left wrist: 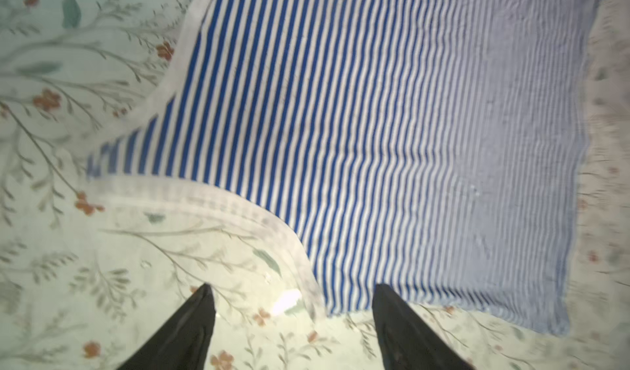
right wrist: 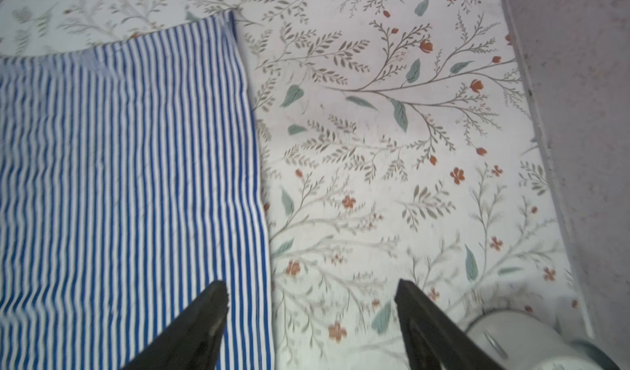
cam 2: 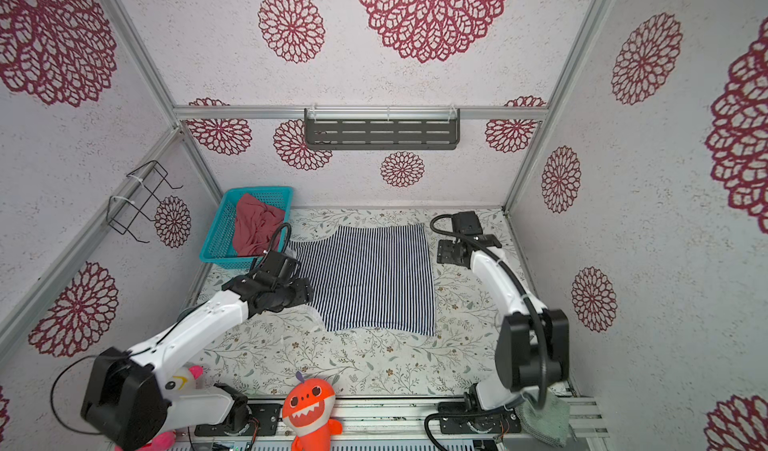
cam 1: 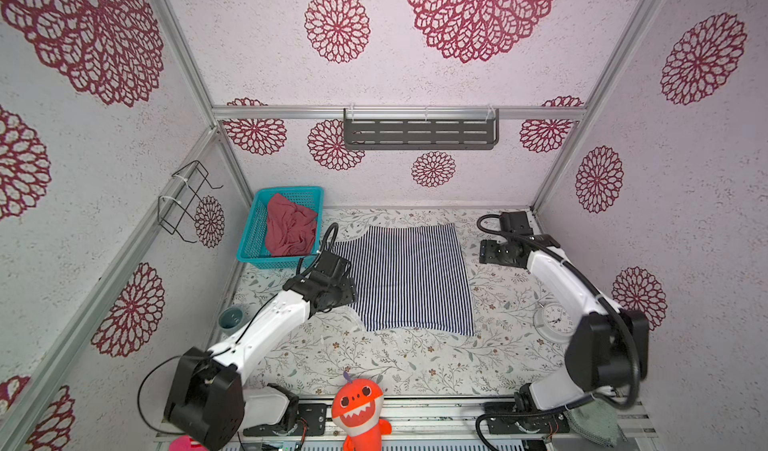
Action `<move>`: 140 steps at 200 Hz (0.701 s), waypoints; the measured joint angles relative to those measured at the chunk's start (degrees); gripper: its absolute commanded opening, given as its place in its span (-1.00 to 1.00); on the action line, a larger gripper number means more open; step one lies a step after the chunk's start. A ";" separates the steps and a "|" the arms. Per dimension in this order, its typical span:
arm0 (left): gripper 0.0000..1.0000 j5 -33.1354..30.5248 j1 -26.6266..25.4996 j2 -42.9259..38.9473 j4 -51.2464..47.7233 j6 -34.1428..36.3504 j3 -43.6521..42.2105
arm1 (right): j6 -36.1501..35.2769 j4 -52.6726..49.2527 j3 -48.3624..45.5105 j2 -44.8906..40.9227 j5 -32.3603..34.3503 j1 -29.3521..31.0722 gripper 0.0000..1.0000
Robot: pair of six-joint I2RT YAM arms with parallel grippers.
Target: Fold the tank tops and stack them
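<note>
In both top views, the striped tank top (cam 1: 409, 278) lies spread flat on the flowered tabletop (cam 1: 415, 366), toward the back wall, with its straps and neckline on the left side and its straight hem on the right. The red tank top (cam 1: 291, 231) lies crumpled inside the teal basket (cam 1: 249, 241), which stands in the back left corner, just beside the strap end of the striped tank top. The left tool (cam 1: 338, 293) hangs over the neckline edge of the striped tank top; its fingers are hidden beneath the wrist in these views. The right tool (cam 1: 492, 253) hangs over the tabletop just beside the hem, near the back right corner. A white clock (cam 1: 555, 320) lies face up on the tabletop, apart from the cloth and partly hidden by the right arm. An orange plush toy (cam 1: 359, 407) sits at the front edge. In the left wrist view, which is blurred, the left tool (left wrist: 291, 291) stands with its jaws wide apart and nothing between them. One fingertip is over bare tabletop and the other is at the striped edge, with the white-bound neckline curving between them. Contact with the surface cannot be told. In the right wrist view, the right tool (right wrist: 312, 288) also stands with its jaws wide apart and holds nothing. One fingertip is over the hem of the striped tank top (right wrist: 129, 181) and the other over bare tabletop. The clock (right wrist: 518, 337) shows just beside that second finger.
</note>
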 measured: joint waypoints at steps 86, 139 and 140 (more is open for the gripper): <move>0.27 5.90 -8.63 -5.84 18.38 -30.34 -22.38 | 12.41 -17.33 -24.57 -25.29 -5.49 10.82 -0.23; 0.03 4.48 -9.68 0.79 29.16 -39.01 -24.04 | 18.29 -12.11 -32.41 -25.44 -9.38 13.42 -0.45; 0.03 4.46 -9.73 0.87 29.22 -39.04 -24.04 | 18.43 -12.00 -32.44 -25.40 -9.35 13.42 -0.45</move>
